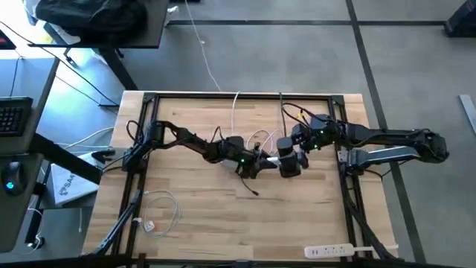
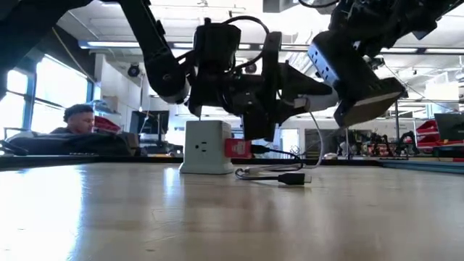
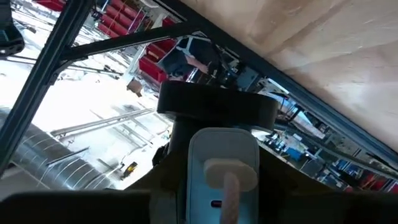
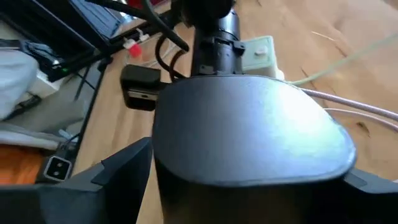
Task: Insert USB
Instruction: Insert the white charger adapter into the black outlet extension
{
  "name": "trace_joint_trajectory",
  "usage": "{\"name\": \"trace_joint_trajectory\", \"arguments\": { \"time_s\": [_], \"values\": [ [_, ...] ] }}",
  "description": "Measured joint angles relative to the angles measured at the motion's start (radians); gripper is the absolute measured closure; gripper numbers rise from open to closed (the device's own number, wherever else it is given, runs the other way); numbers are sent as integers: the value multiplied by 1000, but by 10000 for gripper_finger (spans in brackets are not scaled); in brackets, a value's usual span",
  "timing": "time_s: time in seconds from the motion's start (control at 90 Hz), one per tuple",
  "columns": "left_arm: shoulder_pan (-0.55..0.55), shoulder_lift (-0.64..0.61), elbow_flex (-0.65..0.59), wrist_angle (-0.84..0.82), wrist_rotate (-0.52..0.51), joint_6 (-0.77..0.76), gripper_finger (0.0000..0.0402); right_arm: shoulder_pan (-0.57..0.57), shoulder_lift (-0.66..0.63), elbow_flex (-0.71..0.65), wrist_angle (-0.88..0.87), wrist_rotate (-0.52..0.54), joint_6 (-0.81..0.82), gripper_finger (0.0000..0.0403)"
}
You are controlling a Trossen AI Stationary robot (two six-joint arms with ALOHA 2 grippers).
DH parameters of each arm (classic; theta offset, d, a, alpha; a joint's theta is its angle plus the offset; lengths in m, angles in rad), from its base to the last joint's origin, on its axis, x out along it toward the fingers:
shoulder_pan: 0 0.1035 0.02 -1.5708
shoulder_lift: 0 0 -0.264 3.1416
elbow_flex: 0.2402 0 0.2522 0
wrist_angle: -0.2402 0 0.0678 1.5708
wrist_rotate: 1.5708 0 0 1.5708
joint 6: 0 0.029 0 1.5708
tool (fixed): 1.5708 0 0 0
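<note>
The red USB (image 2: pixel 237 148) sits right against the side face of the white charger cube (image 2: pixel 205 146) on the bench (image 2: pixel 217 217), not held; the left gripper (image 2: pixel 250 130), above it, holds a white plug with a cable. The right gripper (image 2: pixel 362 101) is up in the air, well right of the cube, holding a black block. A straight push into the black block should seat the white plug, provided the block is kept still.

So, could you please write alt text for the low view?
A red USB plug sits against the side of a white charger cube on a wooden table, its black cable trailing right, with two dark robot arms crowded just above.
</note>
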Motion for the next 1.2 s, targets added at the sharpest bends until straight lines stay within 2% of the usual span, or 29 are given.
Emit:
{"name": "trace_joint_trajectory", "arguments": {
  "time_s": [0.178, 0.422, 0.622, 0.767, 0.989, 1.2],
  "values": [
    [-1, 0, 0, 3, 4, 2, 310, -1, -7, -1, 2, -16, 5, 182],
    [0, 2, -3, 74, 49, -13, 309, -1, -11, -1, 17, -42, 17, 183],
    [-5, 5, -5, 130, 72, -4, 311, -9, -40, 0, 21, -110, 97, 183],
    [-1, 1, -31, 180, 68, -8, 312, -8, -101, -2, -57, -127, 123, 183],
    [13, -11, -50, 203, 73, -20, 313, -8, -178, -2, -140, -37, 121, 183],
    [45, -70, -50, 228, 69, -13, 314, -3, -123, -2, -157, 12, 122, 183]
  ]
}}
